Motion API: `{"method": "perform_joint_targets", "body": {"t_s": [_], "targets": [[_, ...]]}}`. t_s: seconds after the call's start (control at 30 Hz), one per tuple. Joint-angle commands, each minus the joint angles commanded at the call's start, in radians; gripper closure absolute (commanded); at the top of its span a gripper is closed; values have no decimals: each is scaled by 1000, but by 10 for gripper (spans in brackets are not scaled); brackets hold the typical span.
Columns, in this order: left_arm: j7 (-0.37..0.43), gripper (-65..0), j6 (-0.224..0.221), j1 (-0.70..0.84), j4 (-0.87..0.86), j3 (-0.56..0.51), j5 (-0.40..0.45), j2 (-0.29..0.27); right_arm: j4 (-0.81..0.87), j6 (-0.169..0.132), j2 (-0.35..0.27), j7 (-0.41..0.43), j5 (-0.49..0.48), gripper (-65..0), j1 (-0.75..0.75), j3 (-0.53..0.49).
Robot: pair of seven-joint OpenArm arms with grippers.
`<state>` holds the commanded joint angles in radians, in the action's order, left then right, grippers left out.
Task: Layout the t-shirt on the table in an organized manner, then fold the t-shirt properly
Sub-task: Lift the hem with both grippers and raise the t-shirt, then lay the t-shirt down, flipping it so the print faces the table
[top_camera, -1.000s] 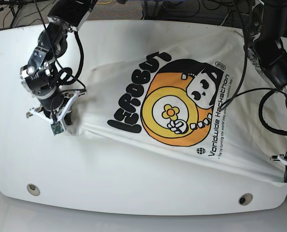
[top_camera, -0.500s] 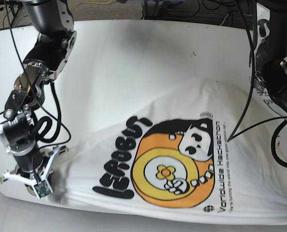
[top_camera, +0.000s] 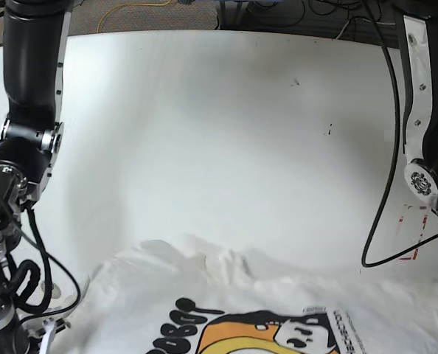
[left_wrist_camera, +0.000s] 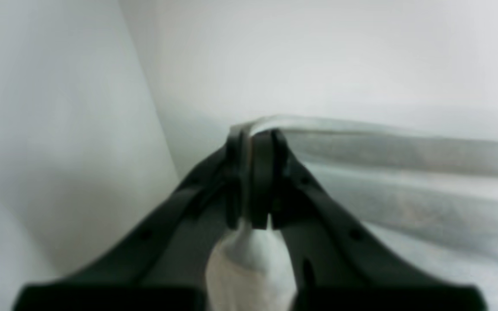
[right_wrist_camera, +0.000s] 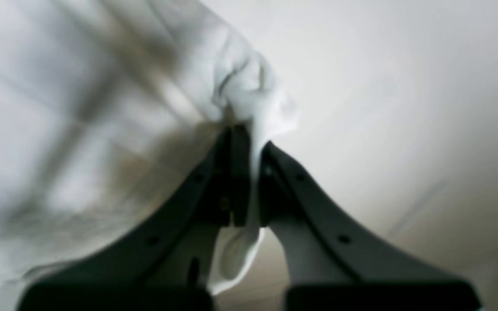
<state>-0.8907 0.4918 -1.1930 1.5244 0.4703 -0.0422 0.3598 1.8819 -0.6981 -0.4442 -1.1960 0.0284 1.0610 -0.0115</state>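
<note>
Base view, left side: right arm (top_camera: 27, 147) runs down the tabletop's left edge to the near-left corner; its gripper is cut off by the frame bottom there. Right wrist view: right gripper (right_wrist_camera: 249, 147) has its jaws together, pinching a bunched fold of shirt (right_wrist_camera: 102, 108); the cloth bulges above the tips and a tail of it hangs down between the fingers (right_wrist_camera: 231, 181). The rest of the fabric spreads off to the left of that view, blurred, with bare table (right_wrist_camera: 404, 108) on the right. Base view, middle: table (top_camera: 204, 133) is bare over its far and middle parts, with a few dark specks. Shirt (top_camera: 226, 295) lies along the near edge, print side up, far hem rumpled into low wrinkles; only the top of the black lettering and the orange graphic shows before the frame cuts it. Red tape marks (top_camera: 411, 228) sit near the right edge. Base view, right side: left arm (top_camera: 418, 110) comes down along the right edge; its gripper is out of frame. Left wrist view: left gripper (left_wrist_camera: 251, 138) is clamped on a thin shirt edge (left_wrist_camera: 383, 147) that stretches taut off to the right, with a wad of cloth showing between the fingers (left_wrist_camera: 262, 181) below the tips. Tabletop (left_wrist_camera: 59, 108) fills the left of that view.
</note>
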Motion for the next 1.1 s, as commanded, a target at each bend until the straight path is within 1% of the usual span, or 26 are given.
{"method": "perform_joint_targets", "body": {"t_s": [0.1, 0.2, 0.3, 0.4, 0.43, 0.47, 0.53, 0.57, 0.63, 0.7, 0.77, 0.87, 0.93, 0.97, 1.03, 1.1], "targets": [[0, 0, 0, 29, 0, -5, -2, -2, 3, 0, 0, 0, 0, 0, -28, 2], [-2, 0, 3, 74, 26, -2, -2, -3, 37, 0, 0, 0, 2, 0, -94, 2], [-6, 0, 5, 132, 77, -2, -2, -3, 91, 0, 0, 0, 3, 0, -190, 12], [-41, 0, 6, 221, 129, -2, -3, -3, 135, 0, 9, 0, -3, 0, -315, 81], [-61, 0, 6, 247, 153, 0, -3, -5, 143, 0, 25, 0, -5, 0, -368, 109], [-68, 0, 6, 258, 164, 0, -3, -5, 146, 0, 32, 0, -5, 0, -385, 120], [-103, 0, 8, 351, 221, 17, -3, -8, 152, 0, 68, 2, -5, 0, -491, 183], [-107, 0, 9, 376, 235, 25, -5, -8, 152, 0, 77, 2, -5, 0, -516, 201], [-114, 0, 29, 448, 267, 48, -5, -12, 152, 0, 101, 2, -5, 0, -591, 252], [-117, 0, 69, 534, 305, 69, -5, -26, 152, 0, 138, 3, -5, 0, -666, 292], [-117, 0, 94, 618, 336, 94, -3, -35, 152, 0, 172, 5, -5, 0, -738, 325], [-117, 0, 112, 732, 367, 124, -3, -38, 152, 0, 209, 8, -5, 0, -829, 365], [-118, 0, 124, 832, 381, 144, -3, -40, 150, 0, 253, 9, -5, 0, -905, 399], [-118, 0, 127, 852, 381, 149, -3, -40, 150, 0, 261, 11, -5, 0, -919, 405], [-118, 0, 144, 951, 379, 170, -3, -40, 150, 0, 307, 35, -5, 0, -993, 433], [-118, 0, 161, 1013, 377, 192, -3, -49, 149, 0, 333, 72, 0, 0, -1053, 443]]}}
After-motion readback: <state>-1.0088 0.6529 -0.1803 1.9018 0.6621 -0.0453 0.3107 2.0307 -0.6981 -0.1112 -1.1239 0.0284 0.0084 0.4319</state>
